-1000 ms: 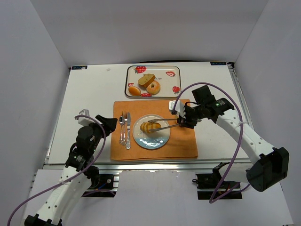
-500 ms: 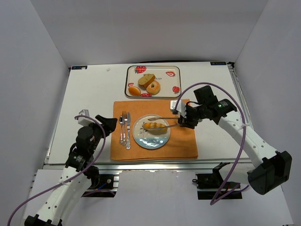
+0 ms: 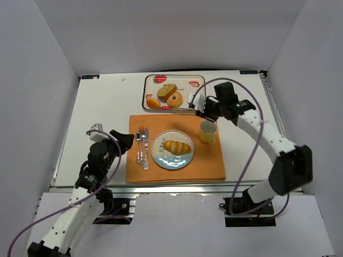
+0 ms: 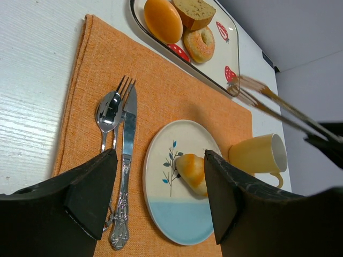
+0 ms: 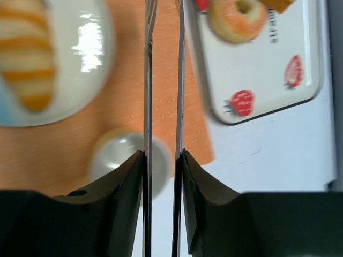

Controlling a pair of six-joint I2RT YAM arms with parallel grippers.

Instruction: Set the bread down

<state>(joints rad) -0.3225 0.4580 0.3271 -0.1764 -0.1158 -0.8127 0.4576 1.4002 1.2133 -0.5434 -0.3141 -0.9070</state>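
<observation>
1. Bread (image 3: 177, 145) is lying on the plate (image 3: 171, 163) in the middle of the orange mat (image 3: 210, 163) — nothing is touching it.
2. Right claw (image 5: 162, 156) is clamped on a pair of tongs (image 5: 179, 80), squeezing the 2 arms close together. There's nothing between them. The tips sit over the middle of the tray's near edge, and the claw is up over the cup (image 3: 207, 131).
3. Left claw (image 4: 159, 155) is wide open and empty, just left of the mat, pointing at the cutlery (image 3: 142, 145).
4. The tray has 3 other pieces — a bun, a slice and a donut. The cup is on the mat, just right of the plate.
</observation>
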